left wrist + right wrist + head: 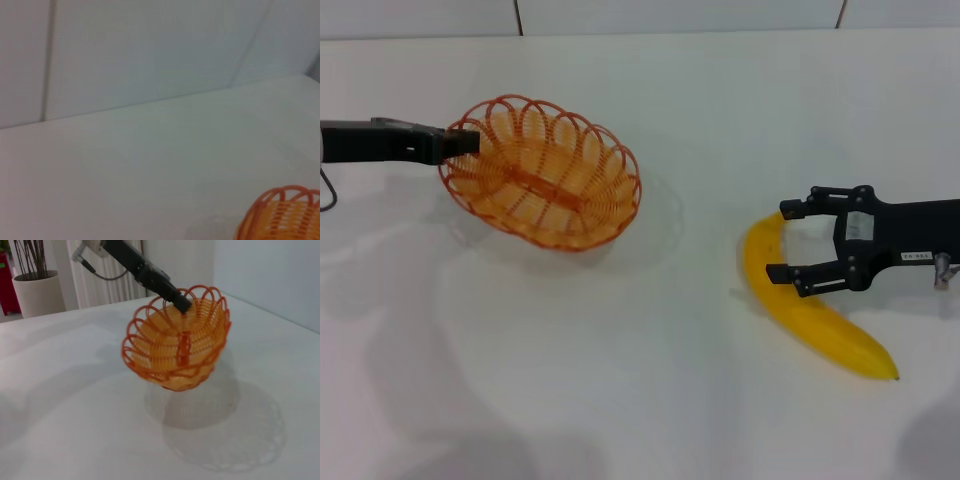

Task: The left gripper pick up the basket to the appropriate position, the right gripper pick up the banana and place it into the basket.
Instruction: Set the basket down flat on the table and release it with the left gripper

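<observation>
1. The shallow oval basket of orange looped wire (542,172) is seen in the head view at about 10 o'clock from the picture's centre, tilted, with its rim at 9 o'clock raised.
2. That raised rim is clenched by the left hand (470,141), a black two-fingered claw on a plain black arm that enters from the 9 o'clock edge.
3. In the right wrist view the basket (177,345) is shown lifted clear of the white surface (75,430), with its shadow cast below it, and the left hand (181,304) is closed on the scalloped rim.
4. In the left wrist view only a small part of the basket (282,215) is caught, at about 5 o'clock; the hand's own fingers are not shown there.
5. The large, smooth, bright yellow curved banana (810,315) lies on the white surface (640,380) at about 4 o'clock from the centre, well apart from the basket.
6. The right hand (783,243), a black two-fingered claw, is held spread over the banana's thinner end; one finger lies at the tip and the other across the fruit's body, and nothing is grasped.
7. Whether those fingers touch the banana cannot be told.
8. A small white label is borne by the right arm, but its writing cannot be read.
9. A pale patch is seen on the body of the right hand.
</observation>
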### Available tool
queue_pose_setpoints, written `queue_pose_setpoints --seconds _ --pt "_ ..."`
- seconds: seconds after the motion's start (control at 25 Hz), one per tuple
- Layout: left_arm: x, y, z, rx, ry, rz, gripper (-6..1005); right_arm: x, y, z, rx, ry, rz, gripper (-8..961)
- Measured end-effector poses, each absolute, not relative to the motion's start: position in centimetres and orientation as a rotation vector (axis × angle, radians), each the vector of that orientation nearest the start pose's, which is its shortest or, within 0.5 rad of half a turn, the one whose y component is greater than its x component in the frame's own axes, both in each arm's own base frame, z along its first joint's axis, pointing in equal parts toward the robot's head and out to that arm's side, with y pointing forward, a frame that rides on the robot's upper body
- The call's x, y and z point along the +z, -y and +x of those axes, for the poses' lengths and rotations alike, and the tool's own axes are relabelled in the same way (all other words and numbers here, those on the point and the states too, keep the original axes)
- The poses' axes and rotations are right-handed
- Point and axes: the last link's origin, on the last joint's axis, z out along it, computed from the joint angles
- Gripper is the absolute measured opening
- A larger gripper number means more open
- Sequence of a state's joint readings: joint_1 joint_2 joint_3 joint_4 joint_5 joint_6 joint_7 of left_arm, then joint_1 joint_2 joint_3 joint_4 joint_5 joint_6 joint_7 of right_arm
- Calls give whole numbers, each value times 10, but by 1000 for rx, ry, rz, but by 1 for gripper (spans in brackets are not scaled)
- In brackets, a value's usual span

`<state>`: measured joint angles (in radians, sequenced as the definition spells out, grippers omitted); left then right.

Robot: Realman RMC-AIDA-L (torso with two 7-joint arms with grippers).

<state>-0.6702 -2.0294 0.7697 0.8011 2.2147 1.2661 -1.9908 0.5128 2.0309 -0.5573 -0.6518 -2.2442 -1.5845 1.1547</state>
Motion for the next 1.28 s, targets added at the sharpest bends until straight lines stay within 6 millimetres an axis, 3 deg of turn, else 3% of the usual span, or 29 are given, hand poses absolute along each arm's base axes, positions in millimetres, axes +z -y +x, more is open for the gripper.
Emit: queue_pose_setpoints --seconds 0.28,0.76,1.28 --pt "20 -418 -266 -349 1140 -2310 78 16 -315 304 403 -398 -2801 898" --pt "4 -414 -284 -389 1247 -2215 78 16 -315 303 404 -397 -2802 897" --pt "-5 -413 -286 -407 1285 -2188 77 14 -319 298 405 -405 -2815 897"
